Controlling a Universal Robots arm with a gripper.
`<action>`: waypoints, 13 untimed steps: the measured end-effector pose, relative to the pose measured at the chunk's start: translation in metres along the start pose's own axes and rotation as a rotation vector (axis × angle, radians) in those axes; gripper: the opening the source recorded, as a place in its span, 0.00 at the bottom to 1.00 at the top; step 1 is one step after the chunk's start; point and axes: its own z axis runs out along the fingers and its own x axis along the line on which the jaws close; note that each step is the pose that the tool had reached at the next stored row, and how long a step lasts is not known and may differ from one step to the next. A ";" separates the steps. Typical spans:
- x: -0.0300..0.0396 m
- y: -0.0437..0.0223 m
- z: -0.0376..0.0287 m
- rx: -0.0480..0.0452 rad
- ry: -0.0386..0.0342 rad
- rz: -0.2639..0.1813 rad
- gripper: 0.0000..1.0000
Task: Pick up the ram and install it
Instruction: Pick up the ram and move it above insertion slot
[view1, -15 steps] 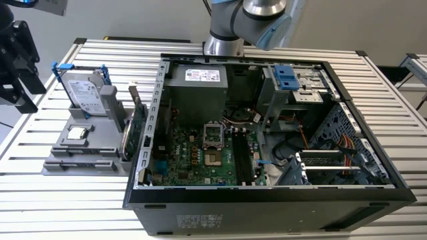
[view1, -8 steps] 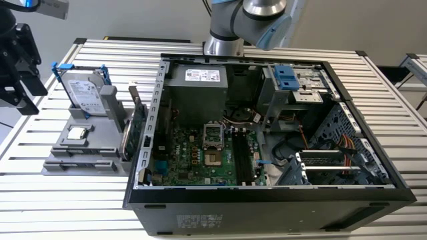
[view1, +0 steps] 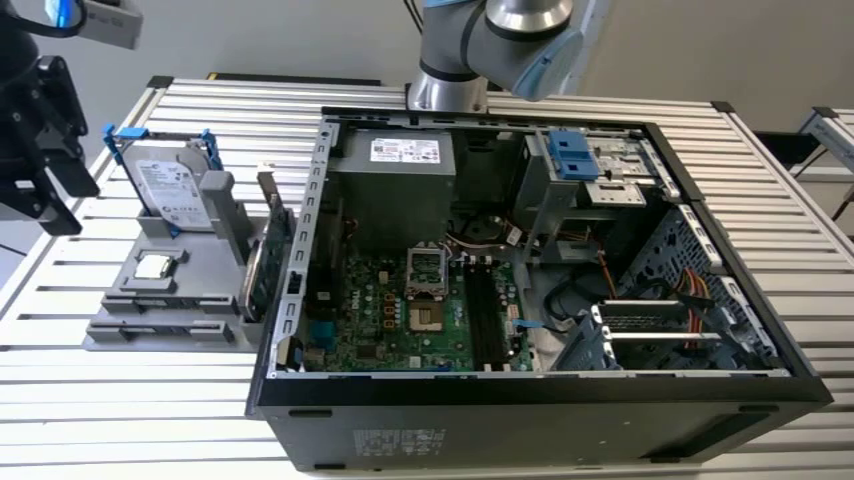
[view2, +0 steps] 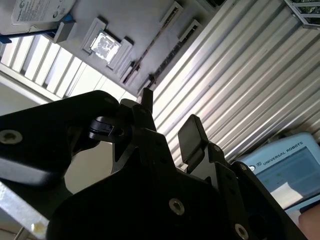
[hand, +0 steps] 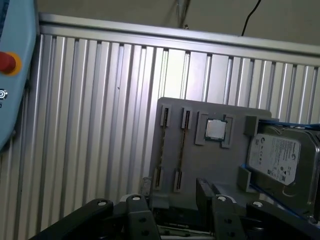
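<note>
The black two-finger gripper (view2: 168, 114) hangs wide open and empty near the grey plastic holder tray (hand: 210, 165), whose slots keep the slim, dark ram stick (hand: 182, 146) edge-on, probably for easy grasping.

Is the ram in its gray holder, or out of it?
In. The ram stands edge-on in the gray holder; the gripper, open, holds nothing.

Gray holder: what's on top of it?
In the first wrist view, the ram stands edge-on in a slot, beside a processor chip and hard drive.
</note>
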 end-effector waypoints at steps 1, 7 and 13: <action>-0.0001 0.0001 0.0007 0.0000 0.0000 0.002 1.00; -0.0001 -0.0001 0.0051 0.0002 -0.0002 0.010 1.00; -0.0001 -0.0001 0.0093 0.0002 -0.0002 0.012 1.00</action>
